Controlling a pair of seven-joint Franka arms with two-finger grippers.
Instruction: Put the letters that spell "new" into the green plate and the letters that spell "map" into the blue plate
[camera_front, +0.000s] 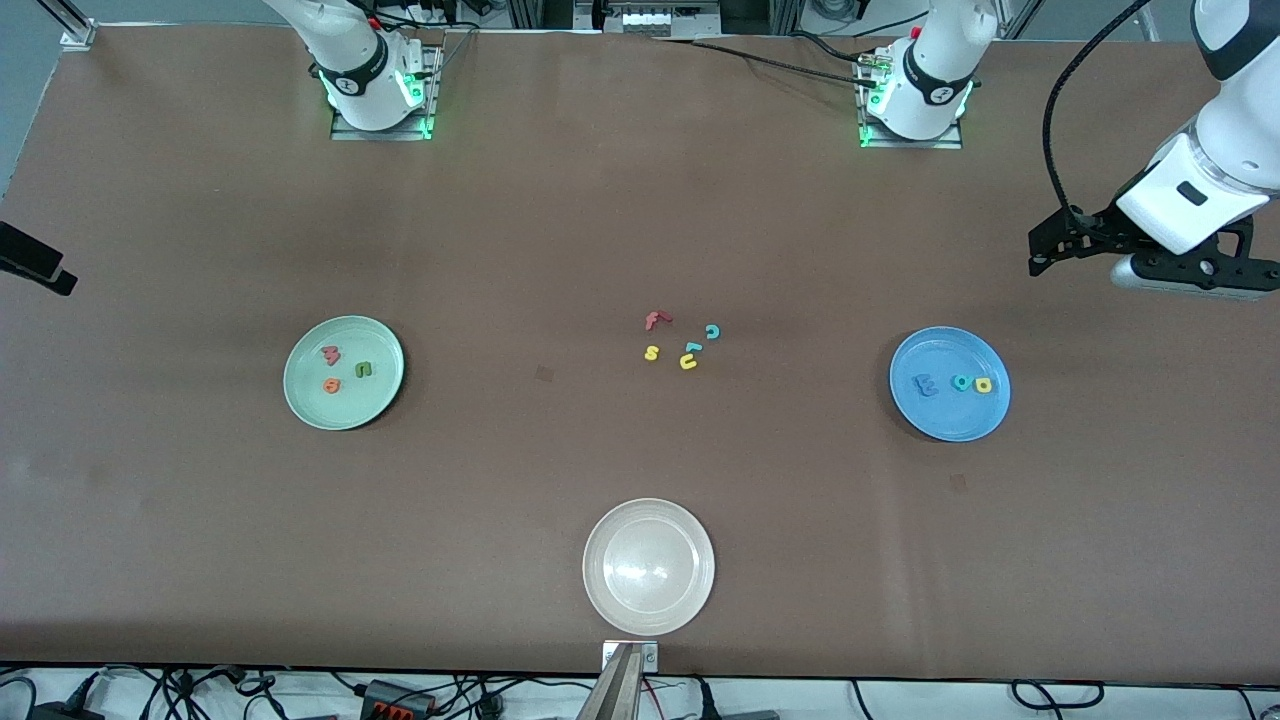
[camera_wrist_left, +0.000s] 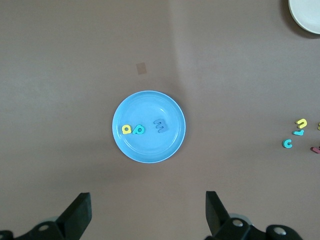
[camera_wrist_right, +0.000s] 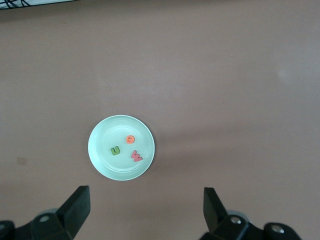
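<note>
The green plate (camera_front: 310, 405) lies toward the right arm's end of the table. In it are the salmon-red w (camera_front: 331, 354), olive n (camera_front: 364, 369) and orange e (camera_front: 332, 385). The blue plate (camera_front: 945, 420) lies toward the left arm's end and holds the blue m (camera_front: 926, 384), teal p (camera_front: 962, 382) and yellow a (camera_front: 984, 385). My left gripper (camera_wrist_left: 148, 202) hangs open and empty, high over the bare table beside the blue plate (camera_wrist_left: 150, 107). My right gripper (camera_wrist_right: 145, 197) is open and empty too, high beside the green plate (camera_wrist_right: 102, 140).
Loose letters lie mid-table: a red f (camera_front: 655, 320), teal c (camera_front: 712, 331), yellow s (camera_front: 651, 352), yellow u (camera_front: 688, 362) and a small teal piece (camera_front: 692, 347). A cream plate (camera_front: 648, 615) sits nearest the front camera.
</note>
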